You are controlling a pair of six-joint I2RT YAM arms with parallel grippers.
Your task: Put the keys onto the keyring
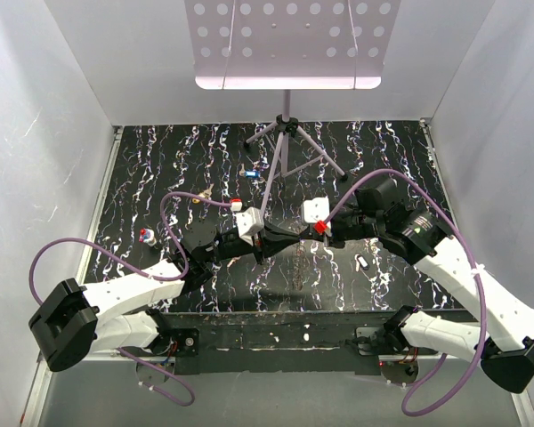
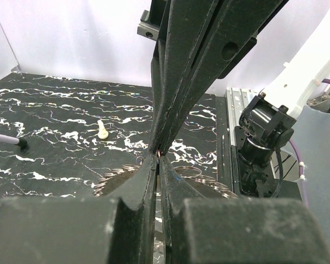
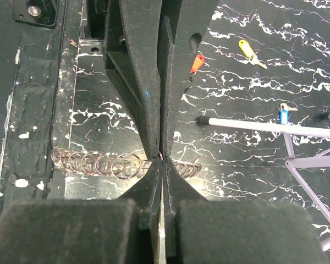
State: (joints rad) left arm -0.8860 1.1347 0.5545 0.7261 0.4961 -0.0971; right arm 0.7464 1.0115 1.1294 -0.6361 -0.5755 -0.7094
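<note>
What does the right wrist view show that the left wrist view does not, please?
Only the right wrist view: a yellow key, a red key and a blue key. Only the left wrist view: a small whitish piece. Both: the shut left claw and right claw meeting tip to tip at the keyring, plus a tripod leg.

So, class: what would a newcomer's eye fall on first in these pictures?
The left claw and right claw, both black and shut, meet tip to tip over the middle of the black marbled table. Right at their tips lies the keyring, a row of overlapping silvery loops. Towards the back stands a pale tripod stand, with a yellow key and a blue key lying loose near it.
</note>
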